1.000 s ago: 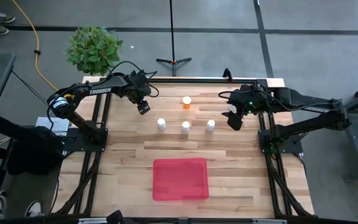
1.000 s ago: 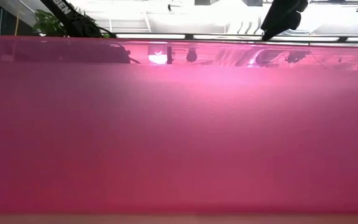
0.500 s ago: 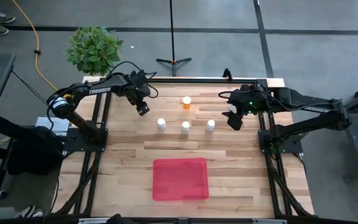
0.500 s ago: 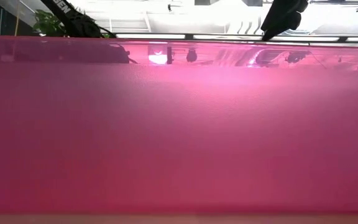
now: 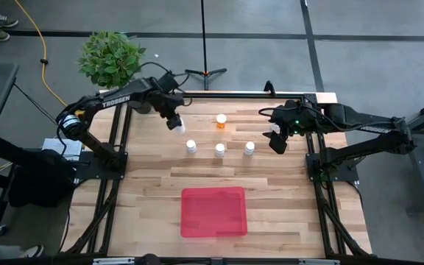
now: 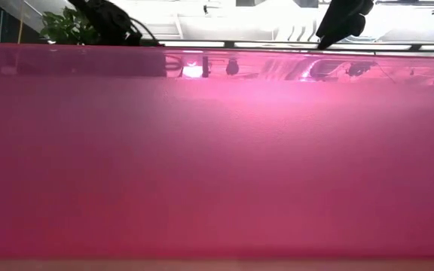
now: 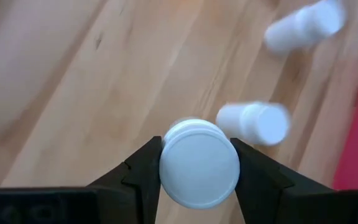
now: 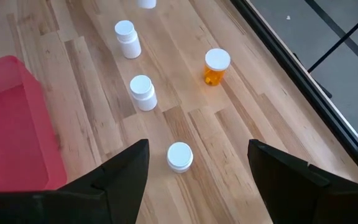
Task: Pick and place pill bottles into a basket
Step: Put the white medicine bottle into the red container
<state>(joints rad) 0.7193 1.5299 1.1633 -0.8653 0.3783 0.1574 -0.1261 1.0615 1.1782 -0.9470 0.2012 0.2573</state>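
Observation:
My left gripper (image 5: pixel 174 122) is over the far left of the table, shut on a white pill bottle (image 7: pixel 199 163). Three more white bottles stand upright in a row (image 5: pixel 191 146), (image 5: pixel 219 150), (image 5: pixel 249 148). The orange bottle with a white cap (image 5: pixel 221 120) stands behind them. The flat red basket (image 5: pixel 213 212) lies near the table's front edge. My right gripper (image 5: pixel 277 140) hangs open and empty to the right of the row, with the nearest white bottle (image 8: pixel 179 155) ahead of its fingers. My left gripper pinches the white bottle between its two fingers, one on each side just below the cap (image 7: pixel 166 186). The fingers (image 7: pixel 143 168) come from above, pointing down. The bottle stands upright in the hold, cap toward the camera; its base is hidden by the cap.
A potted green plant (image 5: pixel 110 57) stands beyond the table's far left corner. A black stand (image 5: pixel 205 72) is on the floor behind the table. In the low view the basket's red wall (image 6: pixel 217 150) fills almost the whole picture. Bare wood lies between the bottles and the basket.
My left gripper has gone a little toward the table's far edge and right and has turned. The white bottle in its fingers, hidden under it before in the high view, now shows. My right arm has kept still.

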